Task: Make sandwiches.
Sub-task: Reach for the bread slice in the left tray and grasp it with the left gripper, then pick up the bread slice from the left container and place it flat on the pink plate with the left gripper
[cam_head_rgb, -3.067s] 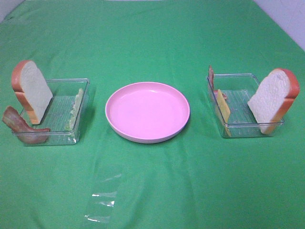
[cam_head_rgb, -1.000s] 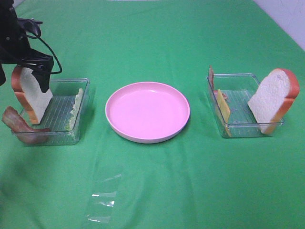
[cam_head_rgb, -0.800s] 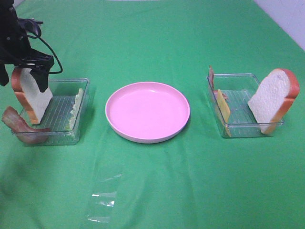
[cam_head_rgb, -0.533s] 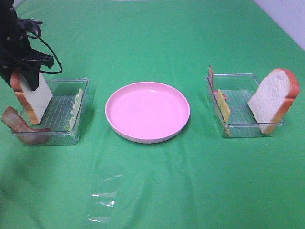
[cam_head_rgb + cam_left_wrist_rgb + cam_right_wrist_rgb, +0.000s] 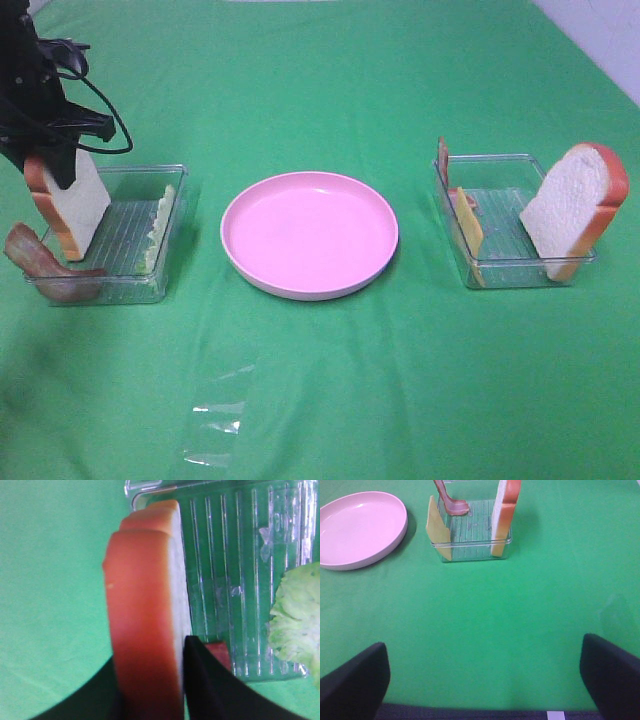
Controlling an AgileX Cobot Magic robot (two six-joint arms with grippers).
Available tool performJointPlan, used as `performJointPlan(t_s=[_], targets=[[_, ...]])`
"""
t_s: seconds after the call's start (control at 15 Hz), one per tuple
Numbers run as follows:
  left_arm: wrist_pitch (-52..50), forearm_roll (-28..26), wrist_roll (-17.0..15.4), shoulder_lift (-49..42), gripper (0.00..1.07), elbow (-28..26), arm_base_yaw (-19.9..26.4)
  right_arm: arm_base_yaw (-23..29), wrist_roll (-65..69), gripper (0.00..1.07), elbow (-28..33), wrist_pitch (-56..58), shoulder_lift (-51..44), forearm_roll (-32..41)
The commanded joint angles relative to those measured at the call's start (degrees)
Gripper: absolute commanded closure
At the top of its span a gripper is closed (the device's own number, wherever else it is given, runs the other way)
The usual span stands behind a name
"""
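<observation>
A white bread slice with orange-brown crust stands upright in the left clear tray. Pale green lettuce and reddish bacon are in the same tray. My left gripper is over the top of this slice. In the left wrist view its black fingers press both faces of the slice. The right tray holds a second bread slice, yellow cheese and bacon. My right gripper is open and well short of that tray.
A round pink plate lies between the two trays and shows in the right wrist view. A crumpled piece of clear plastic lies on the green cloth near the front edge.
The left arm came into view at the far left. Its fingers moved over the top of the left bread slice and closed in on it. The food has not moved.
</observation>
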Motion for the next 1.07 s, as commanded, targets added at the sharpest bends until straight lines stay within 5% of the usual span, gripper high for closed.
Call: performJointPlan(t_s=[0.07, 0.87, 1.07], targets=[[1.72, -0.34, -1.72, 0.17, 1.07, -0.23, 0.00, 0.06, -0.17, 0.09, 0.23, -0.34, -1.89, -0.29], [5.79, 0.92, -5.21, -12.72, 1.07, -1.38, 0.00, 0.06, -0.17, 0.09, 0.23, -0.34, -1.89, -0.29], [5.73, -6.42, -5.10, -19.37, 1.07, -1.38, 0.00, 0.06, -0.17, 0.09, 0.23, -0.34, -1.89, -0.29]])
